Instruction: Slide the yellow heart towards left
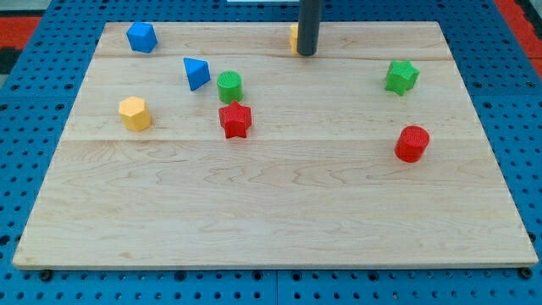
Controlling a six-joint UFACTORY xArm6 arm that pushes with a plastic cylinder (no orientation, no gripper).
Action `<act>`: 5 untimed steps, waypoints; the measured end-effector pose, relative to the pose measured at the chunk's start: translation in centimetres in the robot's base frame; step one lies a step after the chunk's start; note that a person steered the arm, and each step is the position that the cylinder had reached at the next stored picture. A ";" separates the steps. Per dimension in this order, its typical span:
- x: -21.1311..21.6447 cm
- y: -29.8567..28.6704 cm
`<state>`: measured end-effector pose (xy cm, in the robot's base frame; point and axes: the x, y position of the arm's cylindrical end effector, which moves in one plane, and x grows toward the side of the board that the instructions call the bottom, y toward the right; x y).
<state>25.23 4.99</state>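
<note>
Claw hardware is absent on this arm, so there is no wide, narrow or holding state to report; the working end is a straight dark rod, and my tip [306, 54] rests on the pale wooden tabletop [271, 212] near the view's top edge. Only a thin sliver of the small yellow heart [293, 38] shows, just left of my tip and partly behind the rod; its shape cannot be confirmed, and contact cannot be told. Judged from this, my tip is already on the correct side for a leftward push. Recommended procedure: centre my tip on the block's right flank before moving, since an off-centre push would likely rotate the block or let it slip past toward the view's top edge, which lies close. Advance straight toward the view's left, slowly, along the top band of the tabletop. That lane appears free until the blue faceted block [141, 37], far left of my tip; stop well before it. The blue triangular block [196, 73], green cylinder [229, 86] and red star [235, 119] lie left of and below my tip, outside a straight lane. The yellow hexagonal block [134, 113] is further left and lower. The green star [401, 76] and red cylinder [412, 143] sit to the right, uninvolved.
</note>
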 end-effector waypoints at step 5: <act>-2.8 -4.8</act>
<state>22.39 0.22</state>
